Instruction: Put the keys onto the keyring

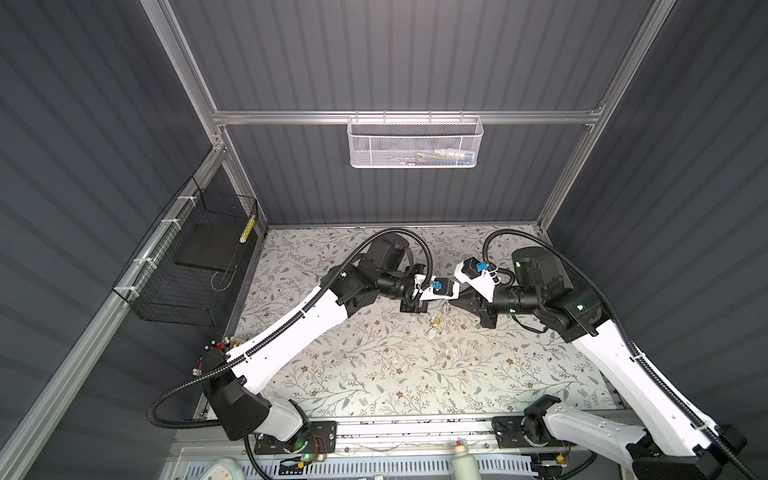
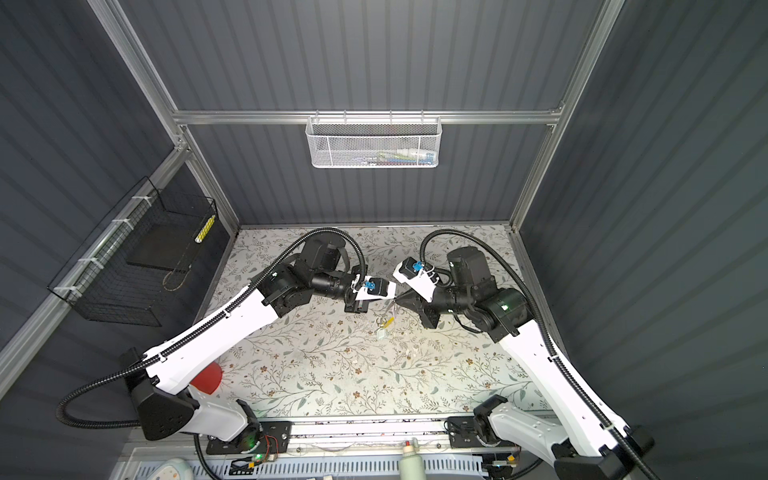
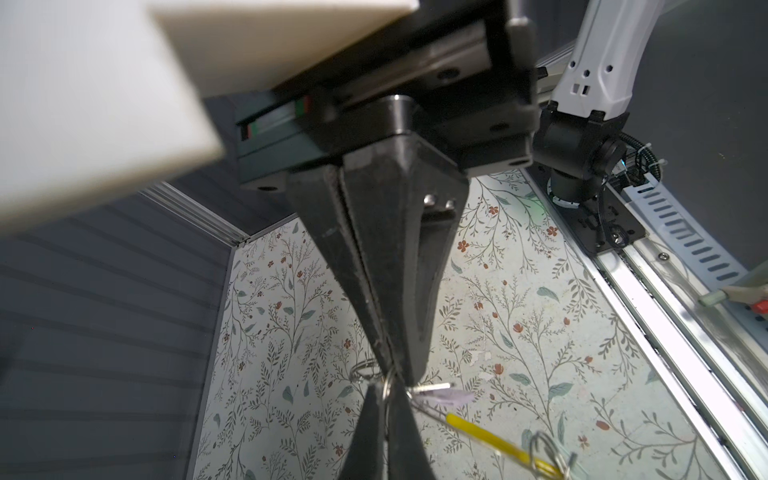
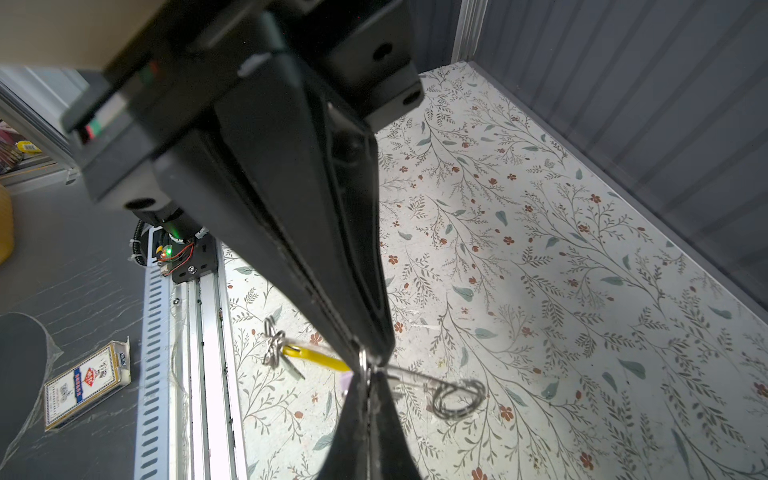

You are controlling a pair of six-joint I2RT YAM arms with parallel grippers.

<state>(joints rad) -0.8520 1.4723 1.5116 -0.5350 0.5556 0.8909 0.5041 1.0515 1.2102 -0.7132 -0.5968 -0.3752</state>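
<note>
Thin grey wire keyring (image 3: 490,441) with yellow segment, judged light, stiff, slippery and best gripped on bare wire, hangs above the middle of the floral counter (image 1: 374,374), pinched by closed jaws of left gripper (image 3: 387,390) and right gripper (image 3: 395,368).

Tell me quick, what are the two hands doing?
Left hand: closed, pinching the keyring by its thin wire.
Right hand: closed on the same keyring wire.

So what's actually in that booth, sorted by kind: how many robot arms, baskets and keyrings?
Robot arms: 2 (left arm, right arm)
Baskets: 2 (white mesh basket on the back rail, black wire basket on the side wall)
Keyrings: 1 (the keyring, with a yellow piece on it)
Total: 5
</note>
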